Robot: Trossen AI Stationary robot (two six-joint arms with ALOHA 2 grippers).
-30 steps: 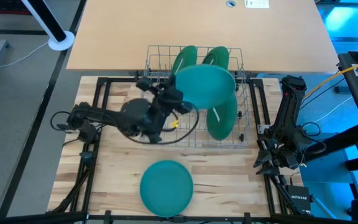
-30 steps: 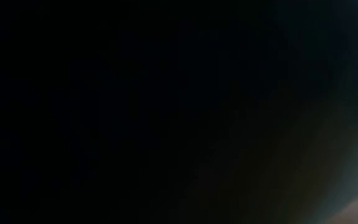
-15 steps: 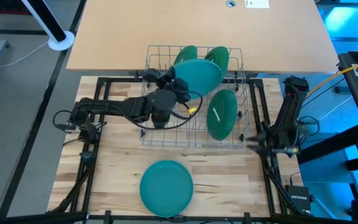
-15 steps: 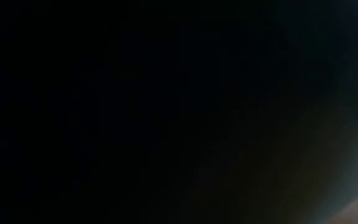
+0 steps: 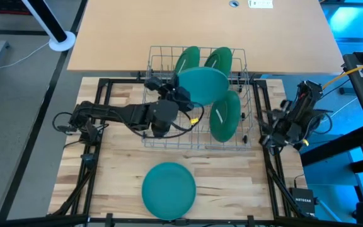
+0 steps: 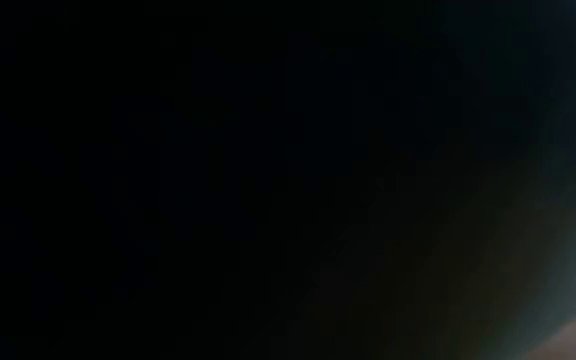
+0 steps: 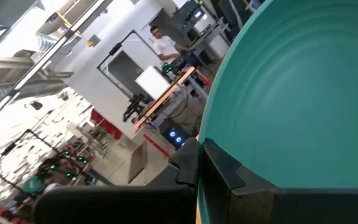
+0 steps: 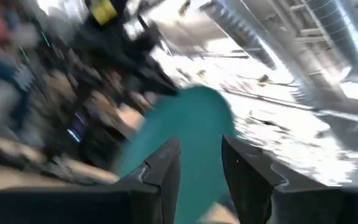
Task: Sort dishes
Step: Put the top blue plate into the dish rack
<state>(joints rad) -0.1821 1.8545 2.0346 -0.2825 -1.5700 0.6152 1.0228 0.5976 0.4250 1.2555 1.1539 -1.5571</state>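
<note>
Centrally, the left gripper point(image 5: 180, 94) was clamped on a green plate point(image 5: 203, 85) held over the wire rack point(image 5: 197, 142). Right gripper point(image 5: 271, 133), mid-right, stood partly spread and empty; another plate point(image 5: 169, 189) lay bottom center.

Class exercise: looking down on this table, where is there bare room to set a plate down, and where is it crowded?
Free: the wood either side of the flat plate, between the rack and the near edge, and the board behind the rack. Crowded: the rack, with three standing plates and the left gripper holding a fourth plate over it.
</note>
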